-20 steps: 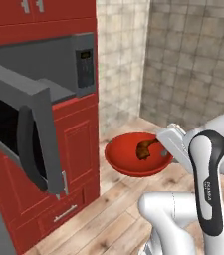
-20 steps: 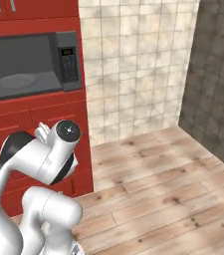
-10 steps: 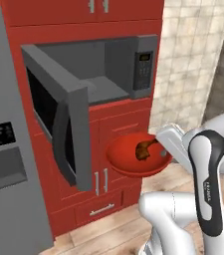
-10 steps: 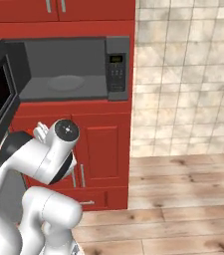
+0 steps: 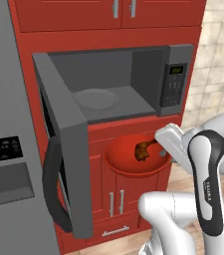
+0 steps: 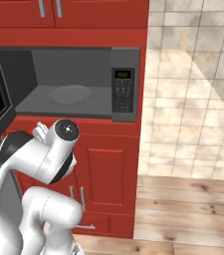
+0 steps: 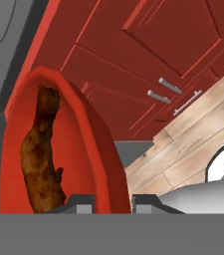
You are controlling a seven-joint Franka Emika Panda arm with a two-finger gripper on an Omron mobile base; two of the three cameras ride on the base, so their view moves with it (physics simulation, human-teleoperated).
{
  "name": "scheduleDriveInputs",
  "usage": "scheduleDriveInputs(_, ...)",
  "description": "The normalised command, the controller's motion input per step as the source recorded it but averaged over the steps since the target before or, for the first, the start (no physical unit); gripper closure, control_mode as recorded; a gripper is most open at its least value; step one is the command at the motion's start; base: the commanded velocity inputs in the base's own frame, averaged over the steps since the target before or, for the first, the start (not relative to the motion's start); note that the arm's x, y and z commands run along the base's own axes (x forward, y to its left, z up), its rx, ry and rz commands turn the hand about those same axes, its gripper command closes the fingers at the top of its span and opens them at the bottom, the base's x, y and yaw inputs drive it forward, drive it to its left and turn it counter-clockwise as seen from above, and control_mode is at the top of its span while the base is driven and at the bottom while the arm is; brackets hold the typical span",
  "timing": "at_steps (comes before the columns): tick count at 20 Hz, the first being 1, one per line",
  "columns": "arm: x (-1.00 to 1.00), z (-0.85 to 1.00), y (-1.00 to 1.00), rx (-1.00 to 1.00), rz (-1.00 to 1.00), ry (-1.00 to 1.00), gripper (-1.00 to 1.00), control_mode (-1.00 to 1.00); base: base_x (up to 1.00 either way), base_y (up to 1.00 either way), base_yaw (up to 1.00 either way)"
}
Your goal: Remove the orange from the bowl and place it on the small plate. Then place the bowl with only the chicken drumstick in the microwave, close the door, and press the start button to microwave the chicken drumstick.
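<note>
My gripper [image 7: 113, 201] is clamped on the rim of the bowl [image 5: 128, 162], which I hold just below the open microwave [image 5: 133, 79]. The drumstick [image 5: 143, 149] lies inside the bowl. The door [image 5: 63, 149] stands swung out to the left.

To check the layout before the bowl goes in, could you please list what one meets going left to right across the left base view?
Fridge → open door → turntable disc → chicken drumstick in the bowl → keypad panel.

The bowl [image 5: 133, 162] with the chicken drumstick [image 5: 144, 150] hangs below the open microwave [image 5: 118, 84].
</note>
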Motion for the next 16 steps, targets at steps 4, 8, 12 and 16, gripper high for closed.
scheduleDriveInputs(4,0.0,0.0,0.0,0.0,0.0,0.0,1.0,1.0,0.68,-0.17,0.22)
scheduleDriveInputs(8,0.0,0.0,0.0,0.0,0.0,0.0,1.0,1.0,0.42,0.0,0.0)
scheduleDriveInputs(12,0.0,0.0,0.0,0.0,0.0,0.0,1.0,1.0,0.28,0.0,0.02)
scheduleDriveInputs(16,0.0,0.0,0.0,0.0,0.0,0.0,1.0,1.0,0.24,0.0,0.1)
